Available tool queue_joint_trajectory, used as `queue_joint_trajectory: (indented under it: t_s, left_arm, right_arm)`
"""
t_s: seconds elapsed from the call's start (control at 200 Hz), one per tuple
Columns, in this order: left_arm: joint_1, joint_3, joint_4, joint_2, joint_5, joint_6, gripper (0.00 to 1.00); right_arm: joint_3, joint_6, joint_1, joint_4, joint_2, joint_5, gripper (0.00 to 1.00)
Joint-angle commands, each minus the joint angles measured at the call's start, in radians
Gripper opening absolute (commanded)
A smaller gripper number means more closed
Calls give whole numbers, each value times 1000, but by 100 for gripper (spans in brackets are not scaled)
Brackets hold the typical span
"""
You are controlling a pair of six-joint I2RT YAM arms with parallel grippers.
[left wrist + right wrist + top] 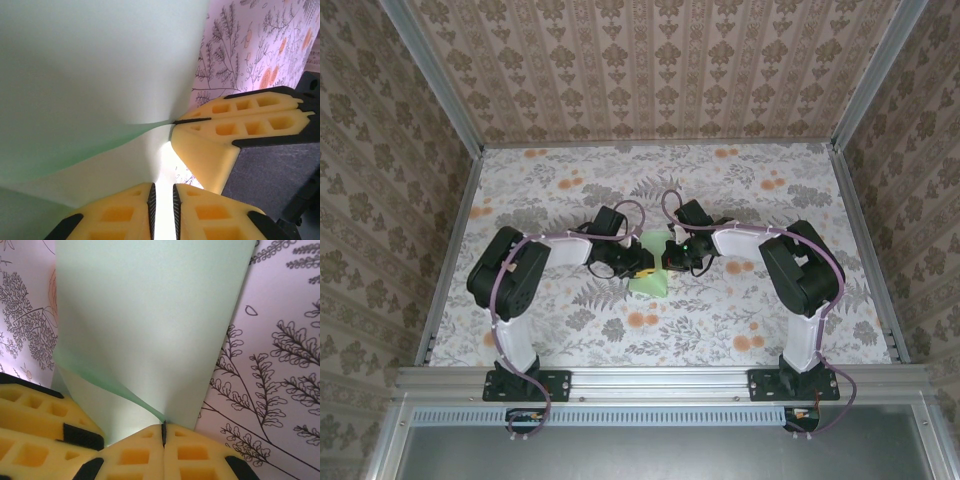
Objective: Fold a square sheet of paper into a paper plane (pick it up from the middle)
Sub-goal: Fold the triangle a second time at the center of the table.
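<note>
Three patterned walls (650, 60) enclose the floral tablecloth (740, 300) beneath the green paper (651, 281).

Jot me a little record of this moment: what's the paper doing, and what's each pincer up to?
paper: pale green sheet, curled rather than flat, on the floral tablecloth
right pincer: shut on the sheet's edge
left pincer: jaws a narrow slit apart, right at the sheet; grip unclear
arms: both reach in and meet mid-table
</note>
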Motion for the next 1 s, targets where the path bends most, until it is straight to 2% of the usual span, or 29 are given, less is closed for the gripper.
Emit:
queue_joint_trajectory:
  t_s: [0.0,0.31,0.995]
  left_arm:
    - [-13,41,-108,-11,-56,66,19]
    - [-29,56,-117,26,-57,67,16]
    - [-29,55,-131,51,-58,63,15]
  right_arm:
    - [18,-9,-3,-51,16,31,3]
    - [21,-7,-1,-56,18,29,3]
    - [25,-9,-1,-62,30,29,3]
